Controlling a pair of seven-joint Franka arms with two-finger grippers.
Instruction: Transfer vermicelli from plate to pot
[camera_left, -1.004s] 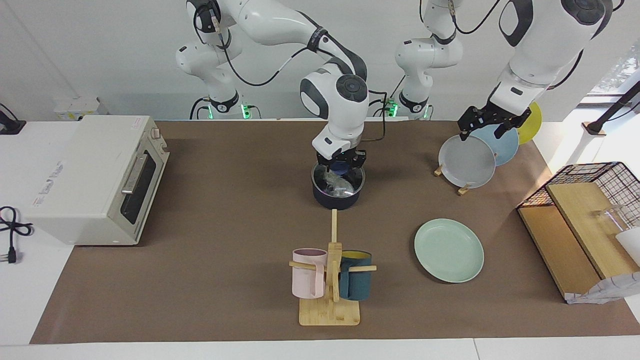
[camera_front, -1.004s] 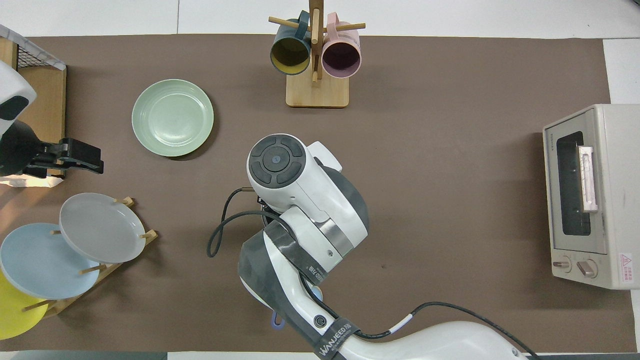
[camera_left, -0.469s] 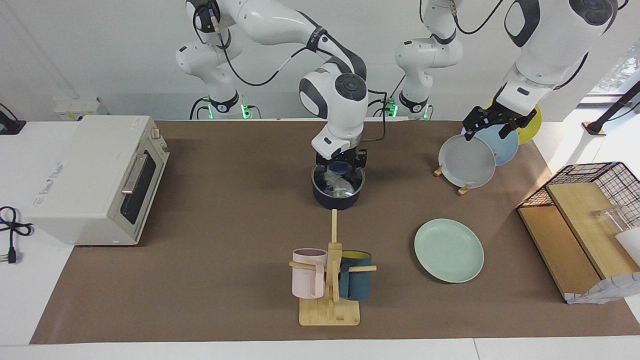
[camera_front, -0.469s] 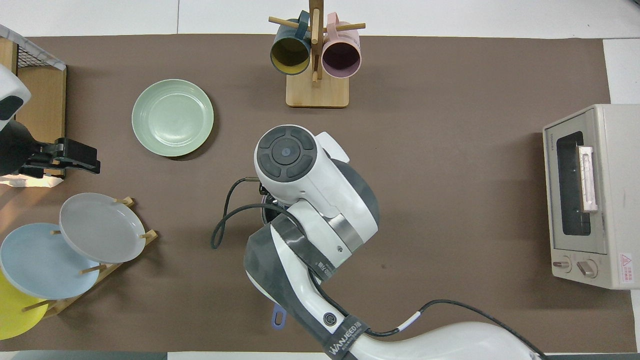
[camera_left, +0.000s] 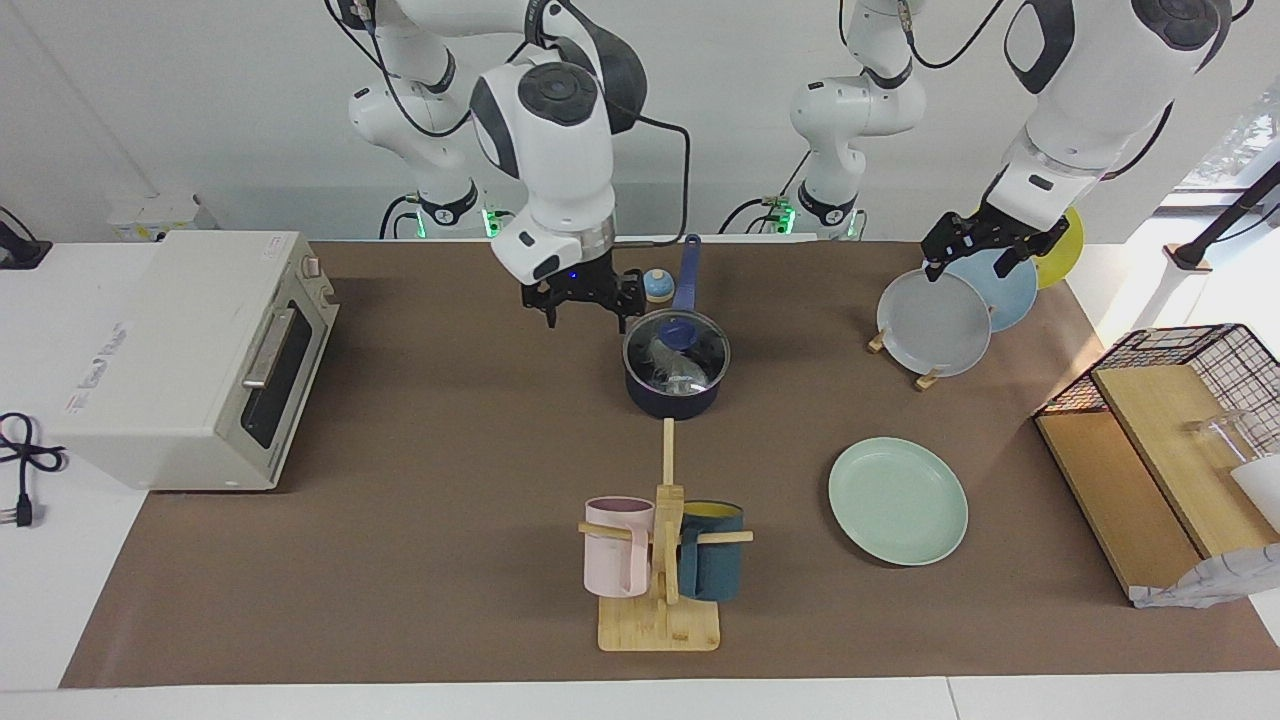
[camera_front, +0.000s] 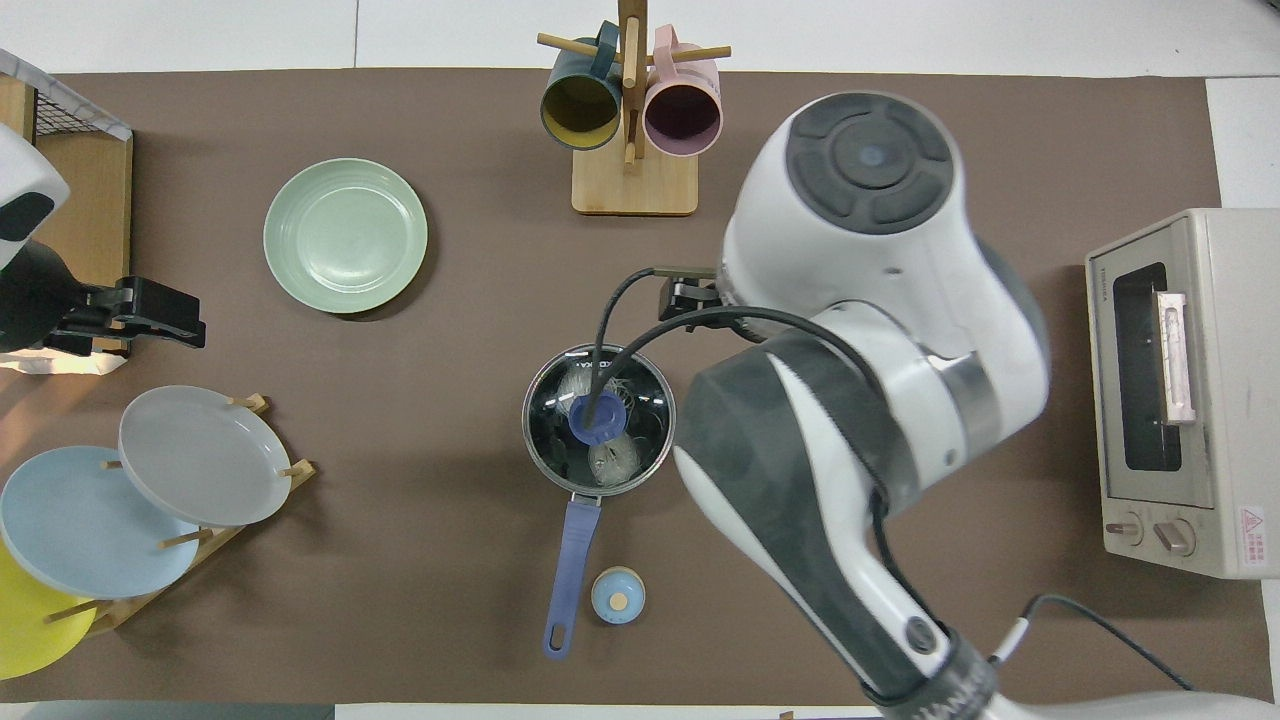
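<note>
Here, vermicelli (camera_front: 612, 455) shows dimly through the pot's (camera_left: 672, 398) lid (camera_front: 598, 418); both grippers' jaws apart.

I work in a lab mock-kitchen: brown-papered bench (camera_left: 450, 450), toaster oven (camera_left: 190, 355), mug stand (camera_left: 660, 560), bare white walls.

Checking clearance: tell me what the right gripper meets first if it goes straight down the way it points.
Probably the bare table: the right gripper points down beside the pot, toward the toaster oven's end. Depth is unclear, but nothing shows beneath it.
</note>
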